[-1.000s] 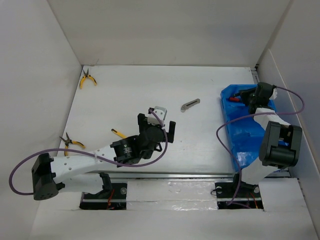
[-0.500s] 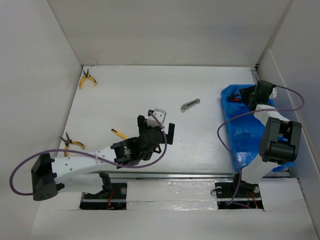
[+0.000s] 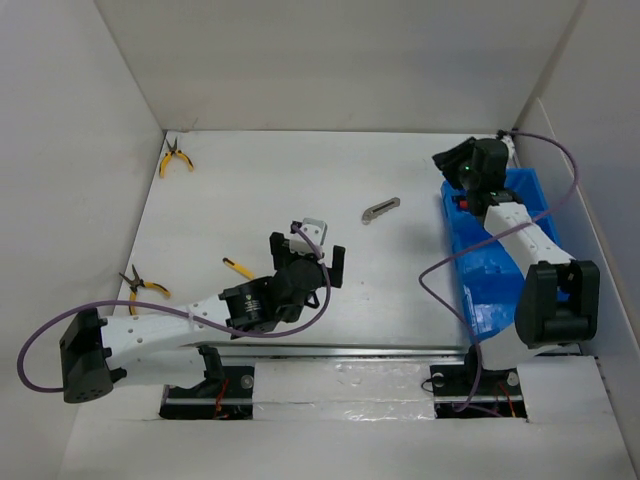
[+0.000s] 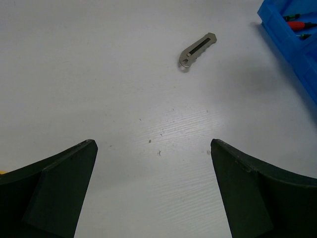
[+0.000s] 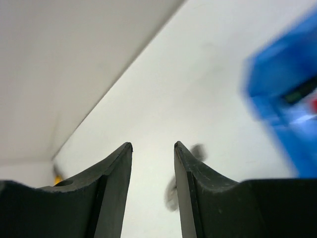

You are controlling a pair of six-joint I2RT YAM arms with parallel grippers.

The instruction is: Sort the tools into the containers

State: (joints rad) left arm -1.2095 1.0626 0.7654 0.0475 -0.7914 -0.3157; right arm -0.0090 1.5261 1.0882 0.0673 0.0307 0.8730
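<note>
- The left gripper [image 3: 311,247] hangs over the middle of the surface [image 3: 260,195]. Its jaws are spread wide and hold nothing.
- The right gripper [image 3: 450,160] sits above the far end of the blue bin [image 3: 485,290], near the far right corner. Its jaws are partly apart with nothing between them.
- The bin runs along the right edge. The right arm [image 3: 520,230] stretches over it, and its purple cable [image 3: 436,272] loops out just beside the bin's left wall.
- The grey utility knife [image 3: 381,209] lies flat between the two grippers, apart from both and from the bin.
- A yellow utility knife lies just left of the left arm [image 3: 190,320].
- Pliers [image 3: 142,284] lie by the left edge, and more pliers [image 3: 174,157] sit in the far left corner.
- White walls [image 3: 330,60] close in the left, far and right edges. The far half of the surface is mostly open.
- The left wrist view shows bare surface ahead of the gripper, with the knife beyond it to the right. It also shows a red-handled screwdriver [image 4: 299,25] inside the bin.
- The right wrist view is blurred, and the bin shows only as a blue smear.
</note>
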